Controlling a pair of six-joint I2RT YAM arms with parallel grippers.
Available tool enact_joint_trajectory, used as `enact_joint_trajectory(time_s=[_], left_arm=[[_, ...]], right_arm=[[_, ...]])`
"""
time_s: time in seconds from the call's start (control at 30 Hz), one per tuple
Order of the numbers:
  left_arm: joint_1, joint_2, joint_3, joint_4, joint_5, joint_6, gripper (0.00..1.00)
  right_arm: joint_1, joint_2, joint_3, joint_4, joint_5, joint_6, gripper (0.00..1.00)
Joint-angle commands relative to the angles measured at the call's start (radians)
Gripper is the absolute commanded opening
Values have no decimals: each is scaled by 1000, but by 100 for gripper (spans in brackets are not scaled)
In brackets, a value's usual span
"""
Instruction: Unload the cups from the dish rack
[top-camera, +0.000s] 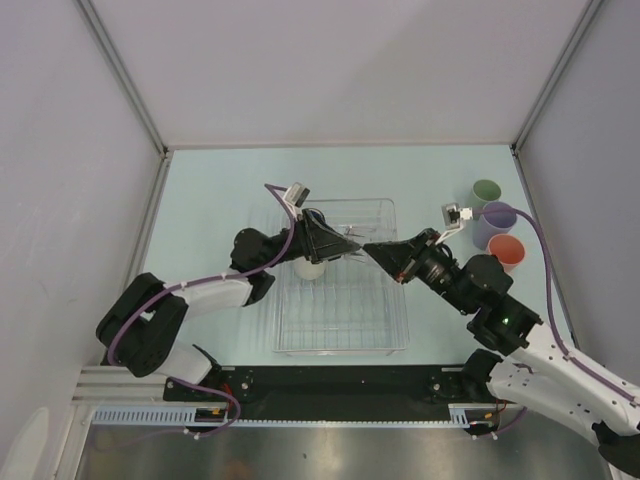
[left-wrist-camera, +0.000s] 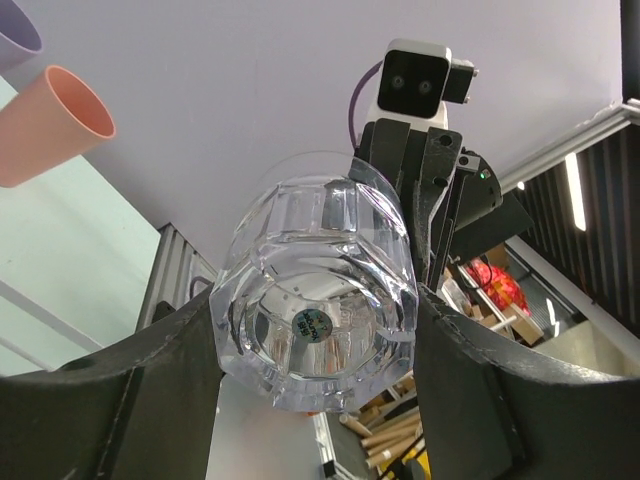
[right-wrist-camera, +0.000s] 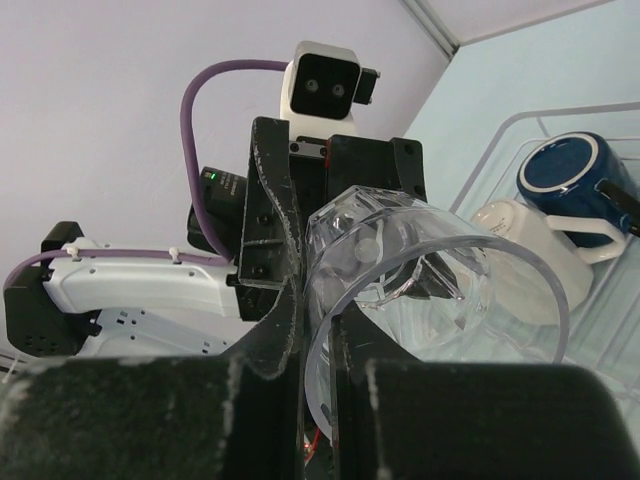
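Left wrist view: the left gripper (left-wrist-camera: 315, 372) is closed to a medium gap on a clear faceted glass tumbler (left-wrist-camera: 315, 320). Its black fingers (left-wrist-camera: 150, 400) press the glass's sides from left and right. The glass lies on its side with its thick base towards this camera. At the far rim the right gripper (left-wrist-camera: 420, 235) meets the glass. A salmon-orange plastic tumbler (left-wrist-camera: 55, 115) and a lavender tumbler (left-wrist-camera: 15, 30) appear at the upper left, well apart from the grip.

Right wrist view: the right gripper (right-wrist-camera: 318, 330) is pinched nearly shut. One finger is outside and one inside the glass's open rim, with only the thin wall between them. The left gripper's black body is behind the glass. To the right and below, a dark blue handled mug (right-wrist-camera: 565, 175) and a cream-white mug (right-wrist-camera: 525, 250) lie touching each other inside the clear plastic dish rack (right-wrist-camera: 520, 120).

Top view: both grippers meet tip to tip above the rear half of the rack, so the glass is held in the air over it. The cream-white mug sits just under the left arm. A sage green tumbler (top-camera: 487, 191) stands with the lavender and salmon-orange ones in a close row near the right wall. Pale blue-green table (top-camera: 215, 200) lies bare left of the rack and behind it. The rack's front edge is near the arm bases.
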Motion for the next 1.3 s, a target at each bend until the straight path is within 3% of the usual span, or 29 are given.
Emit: enact_joint_trajectory(time_s=[0.0, 0.27, 0.43, 0.53, 0.67, 0.8, 0.9, 1.0, 1.17, 1.27], left_arm=[[37, 16, 51, -34, -38, 80, 62], [47, 4, 101, -211, -49, 152, 80], [76, -1, 100, -229, -40, 140, 82], [86, -42, 95, -338, -73, 175, 86], [82, -132, 132, -666, -185, 366, 86], [76, -204, 208, -967, -308, 486, 84], [64, -258, 262, -1226, -417, 574, 84], [60, -310, 291, -1373, -523, 628, 84], [59, -378, 290, -1470, -627, 662, 83], [59, -395, 290, -1507, -614, 665, 81]], right_arm=[[-15, -90, 88, -120, 174, -109, 0], [-15, -150, 140, -261, 226, -147, 0], [-15, -168, 155, -325, 260, -162, 0], [-15, -141, 210, -415, 376, -178, 0], [-16, 31, 377, -586, 655, -213, 0], [-71, 340, 598, -734, 814, -241, 0], [-212, 550, 805, -855, 756, -171, 0], [-325, 725, 999, -962, 677, -95, 0], [-481, 954, 1230, -1063, 523, -55, 0], [-527, 1086, 1330, -1109, 479, -72, 0]])
